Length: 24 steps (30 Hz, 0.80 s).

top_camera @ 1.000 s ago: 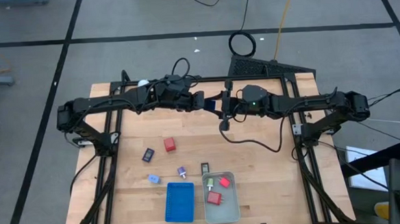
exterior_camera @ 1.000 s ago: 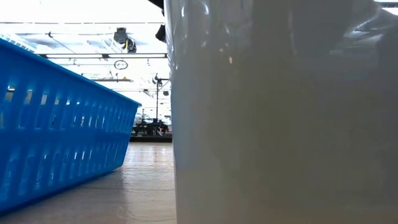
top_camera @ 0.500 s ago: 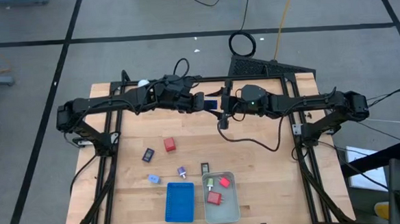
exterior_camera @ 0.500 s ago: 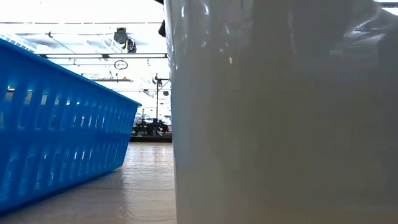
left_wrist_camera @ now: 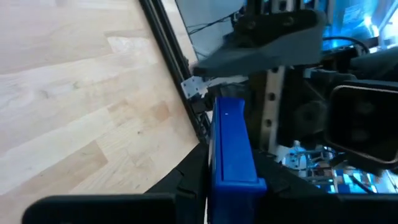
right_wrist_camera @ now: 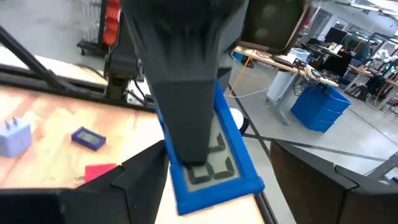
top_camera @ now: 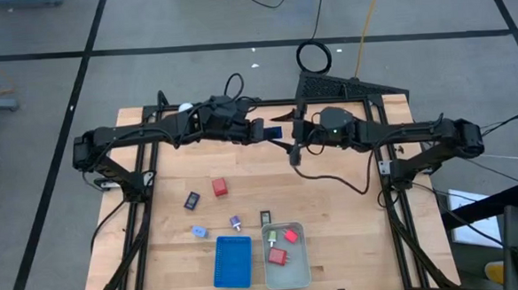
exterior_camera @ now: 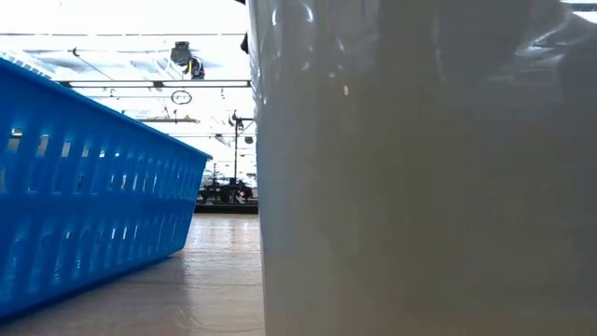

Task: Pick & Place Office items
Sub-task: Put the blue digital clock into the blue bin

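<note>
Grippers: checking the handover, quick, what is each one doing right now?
Left gripper: closed on the flat blue item.
Right gripper: open, fingers either side of that item, not gripping it.
</note>
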### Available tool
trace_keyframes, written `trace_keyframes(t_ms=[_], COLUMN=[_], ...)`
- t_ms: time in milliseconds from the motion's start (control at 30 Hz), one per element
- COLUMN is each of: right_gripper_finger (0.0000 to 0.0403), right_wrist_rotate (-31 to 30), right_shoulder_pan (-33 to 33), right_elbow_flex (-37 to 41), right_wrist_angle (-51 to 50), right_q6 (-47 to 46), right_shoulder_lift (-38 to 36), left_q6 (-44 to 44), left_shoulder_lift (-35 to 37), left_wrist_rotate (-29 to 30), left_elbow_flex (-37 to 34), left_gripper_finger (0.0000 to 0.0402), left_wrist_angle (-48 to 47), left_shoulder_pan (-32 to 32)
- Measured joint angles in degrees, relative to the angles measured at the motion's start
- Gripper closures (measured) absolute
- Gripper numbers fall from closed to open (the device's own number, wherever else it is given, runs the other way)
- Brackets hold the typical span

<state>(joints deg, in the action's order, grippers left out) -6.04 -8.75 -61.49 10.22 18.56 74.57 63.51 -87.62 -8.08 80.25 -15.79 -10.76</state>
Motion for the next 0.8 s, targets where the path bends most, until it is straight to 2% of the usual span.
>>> trace_keyframes(t_ms=[333, 567, 800], right_gripper_finger=[0.0133, 0.0133, 0.0133], right_wrist_rotate=[-0.02, -0.2, -4.96], right_shoulder_pan=[0.0, 0.02, -0.49], right_elbow_flex=[-0.07, -0.15, -0.15], right_wrist_angle=[-4.67, -12.61, -21.72], right_q6=[-5.98, -9.8, -13.88], right_shoulder_lift=[-4.28, -6.63, -9.3], left_q6=[-2.29, -4.87, -7.83], left_shoulder_lift=[1.28, 3.9, 8.39], left_wrist_rotate=[-1.53, -4.23, -5.45], left_elbow_flex=[-0.13, -0.15, -0.15], left_gripper_finger=[0.0326, 0.0326, 0.0326], left_wrist_angle=[-1.5, -7.9, -14.82], left_shoulder_pan=[-1.86, -2.3, -0.89])
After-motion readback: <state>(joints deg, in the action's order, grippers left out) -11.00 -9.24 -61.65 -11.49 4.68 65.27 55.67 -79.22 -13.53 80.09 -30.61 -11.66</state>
